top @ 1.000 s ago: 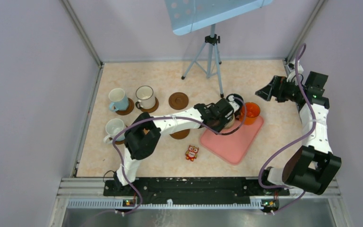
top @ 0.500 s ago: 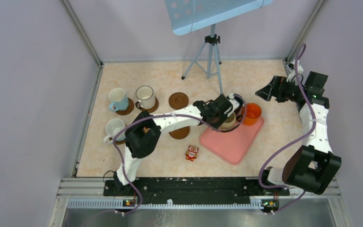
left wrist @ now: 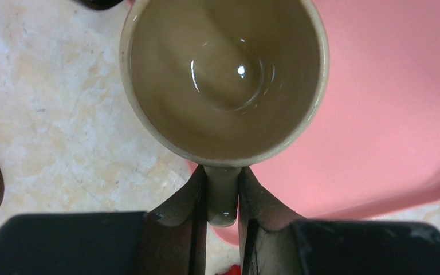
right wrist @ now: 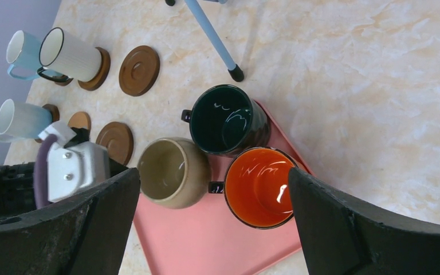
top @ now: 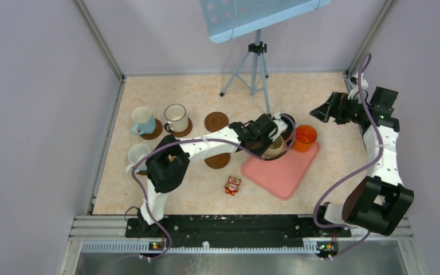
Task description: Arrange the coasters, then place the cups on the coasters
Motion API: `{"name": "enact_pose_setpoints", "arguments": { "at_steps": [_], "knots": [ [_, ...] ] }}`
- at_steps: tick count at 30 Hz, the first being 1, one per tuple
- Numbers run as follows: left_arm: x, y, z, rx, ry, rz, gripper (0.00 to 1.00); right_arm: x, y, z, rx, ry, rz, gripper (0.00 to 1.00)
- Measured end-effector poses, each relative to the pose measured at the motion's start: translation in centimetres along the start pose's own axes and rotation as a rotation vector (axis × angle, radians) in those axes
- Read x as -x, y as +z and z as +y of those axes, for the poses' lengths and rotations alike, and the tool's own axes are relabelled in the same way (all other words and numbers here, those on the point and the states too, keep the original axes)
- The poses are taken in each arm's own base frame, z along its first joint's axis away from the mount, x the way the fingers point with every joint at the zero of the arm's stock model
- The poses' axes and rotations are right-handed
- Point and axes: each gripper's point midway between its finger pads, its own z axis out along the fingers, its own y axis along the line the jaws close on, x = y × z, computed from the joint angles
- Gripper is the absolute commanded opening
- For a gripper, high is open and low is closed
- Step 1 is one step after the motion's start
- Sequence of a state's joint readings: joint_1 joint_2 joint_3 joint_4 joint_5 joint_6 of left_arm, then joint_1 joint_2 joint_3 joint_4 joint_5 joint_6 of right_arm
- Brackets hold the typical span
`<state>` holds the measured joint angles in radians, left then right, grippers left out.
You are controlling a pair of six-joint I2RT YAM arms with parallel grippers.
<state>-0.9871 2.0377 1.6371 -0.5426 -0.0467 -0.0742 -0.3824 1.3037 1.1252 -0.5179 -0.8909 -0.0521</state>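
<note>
The counter (top: pixel 332 166) is a beige marbled slab enclosed on three sides by pale lilac walls (top: pixel 34 114), with metal posts in the rear corners. A rail (top: pixel 235 226) along the near edge carries both arm bases. At the rear, a tripod (top: pixel 255 69) stands on the counter and supports a light blue perforated panel (top: pixel 252 14). A pink tray (top: pixel 286 172) lies right of centre, turned at an angle. The left hand (left wrist: pixel 222 197) is pressed together on the handle of the beige mug (left wrist: pixel 223 80), one finger on each side. This mug is upright and empty at the tray's left rear edge, partly over the tray and partly over bare counter. Whether it rests or is lifted cannot be told. The green mug (right wrist: pixel 229 120) stands at the tray's rear corner and the orange mug (right wrist: pixel 260 186) on the tray, both upright and just beside the beige mug. The right hand (top: pixel 321 112) is spread wide, holds nothing and hangs over the right rear of the counter. At the left, the blue mug (top: pixel 143 120), black-rimmed mug (top: pixel 176 117) and white mug (top: pixel 138 154) each stand on dark coasters (top: pixel 156 133). The rear coaster (top: pixel 216 121) and near coaster (top: pixel 217 162) lie bare near the centre. A tan coaster (right wrist: pixel 80 120) lies between the near coaster and the white mug. A red owl (top: pixel 233 185) stands near the tray's near-left edge.
</note>
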Motion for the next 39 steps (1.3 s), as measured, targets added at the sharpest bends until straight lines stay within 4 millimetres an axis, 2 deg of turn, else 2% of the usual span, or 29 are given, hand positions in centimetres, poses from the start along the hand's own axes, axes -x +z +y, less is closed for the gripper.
{"name": "enact_pose_setpoints", "arguments": {
  "at_steps": [5, 9, 13, 21, 25, 29, 31, 35, 37, 39],
  "knots": [
    [-0.7, -2.5, 0.6, -0.009, 0.004, -0.032, 0.0, 0.0, 0.0, 0.0, 0.0, 0.0, 0.0, 0.99],
    [0.8, -4.1, 0.6, -0.024, 0.003, -0.093, 0.0, 0.0, 0.0, 0.0, 0.0, 0.0, 0.0, 0.99],
    [1.6, -4.5, -0.1, -0.068, 0.005, -0.133, 0.0, 0.0, 0.0, 0.0, 0.0, 0.0, 0.0, 0.99],
    [-1.9, -3.9, -0.4, -0.1, 0.028, -0.07, 0.0, 0.0, 0.0, 0.0, 0.0, 0.0, 0.0, 0.99],
    [-2.1, -6.0, 0.4, -0.095, 0.023, -0.09, 0.0, 0.0, 0.0, 0.0, 0.0, 0.0, 0.0, 0.99],
    [-2.0, -8.8, 2.7, -0.079, -0.017, -0.141, 0.0, 0.0, 0.0, 0.0, 0.001, 0.0, 0.0, 0.99],
    [-2.5, -10.3, 5.0, -0.051, -0.059, -0.171, 0.0, 0.0, 0.0, 0.0, 0.001, 0.001, 0.0, 0.99],
    [-4.5, -13.1, 9.8, 0.043, -0.127, -0.199, 0.0, -0.1, 0.1, 0.0, 0.006, 0.006, 0.004, 0.99],
    [-5.8, -14.6, 11.4, 0.086, -0.149, -0.203, 0.0, -0.2, 0.2, -0.1, 0.01, 0.012, 0.008, 0.99],
    [-7.0, -15.9, 12.2, 0.109, -0.157, -0.214, 0.0, -0.3, 0.3, -0.1, 0.014, 0.015, 0.01, 0.99]
  ]
}}
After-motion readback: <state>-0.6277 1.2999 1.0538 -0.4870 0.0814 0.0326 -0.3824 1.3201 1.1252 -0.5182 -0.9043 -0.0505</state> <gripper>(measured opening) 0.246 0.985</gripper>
